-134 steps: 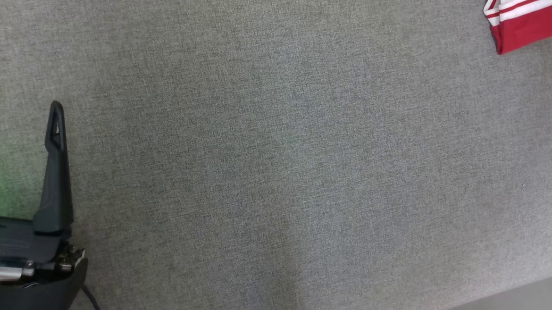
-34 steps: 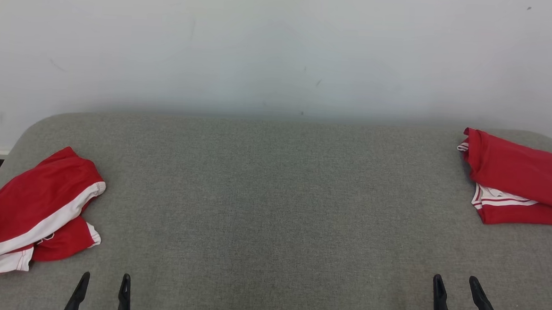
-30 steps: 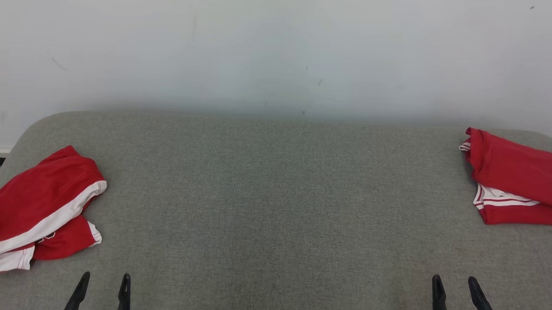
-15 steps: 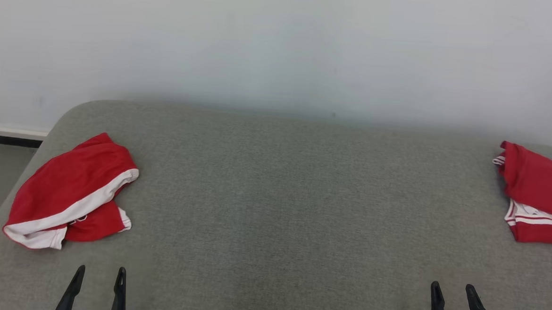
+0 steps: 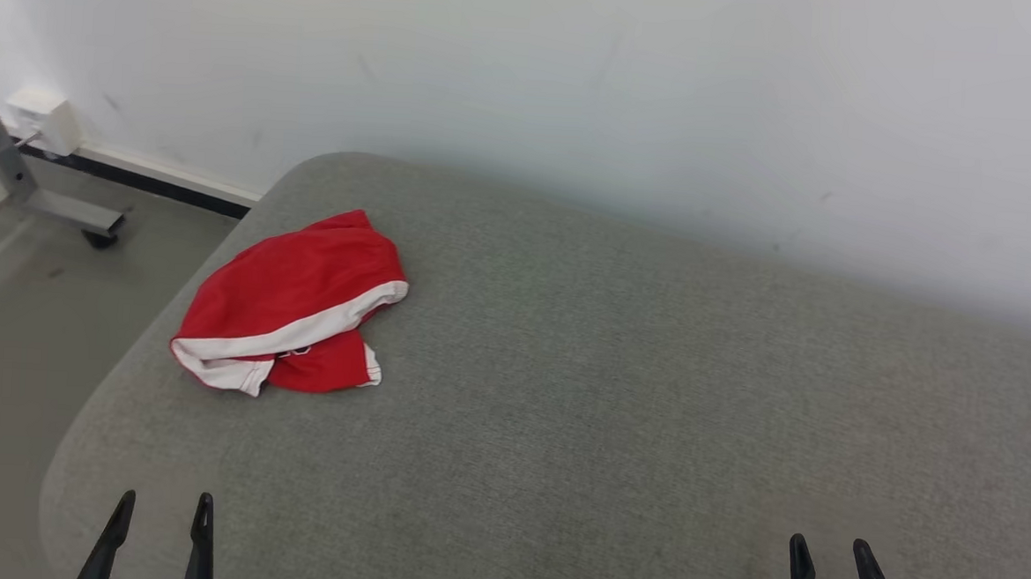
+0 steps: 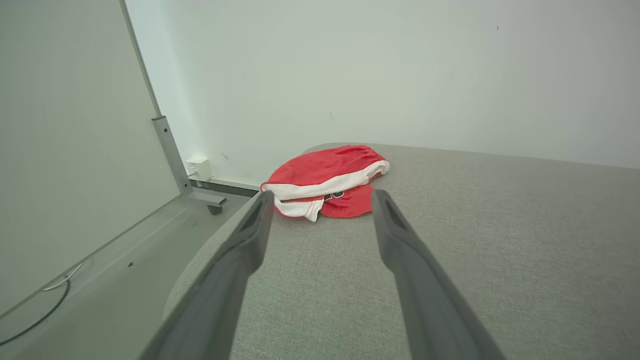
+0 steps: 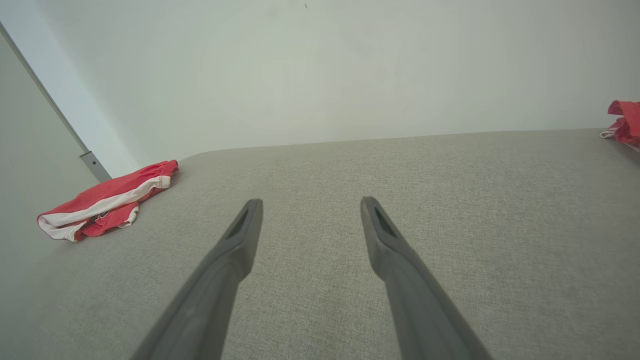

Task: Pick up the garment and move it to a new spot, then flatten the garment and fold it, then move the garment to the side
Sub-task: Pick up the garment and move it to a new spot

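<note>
1. We see the red garment (image 5: 290, 304) with its white band lying crumpled on the far left part of the grey bench (image 5: 615, 401). It is close to the rounded corner, where the floor (image 5: 11, 325) begins.
2. Our left hand (image 5: 164, 502) is open and empty, low over the near left edge. In the left wrist view the garment lies straight ahead between the two fingers, well apart from their tips. We judge that the hand points this way to allow a direct reach.
3. Our right hand (image 5: 828, 546) is also open and empty, over the near right part and well apart from the garment. Probably it is kept aside because the garment is on the left.
4. In the right wrist view another red piece (image 7: 624, 117) lies at the far right; we think it is not the target now.
5. We judge that the pick-up is not yet done. The bare middle of the bench seems the natural new spot for flattening. The cloth is bunched, so one grip may take several layers together.
</note>
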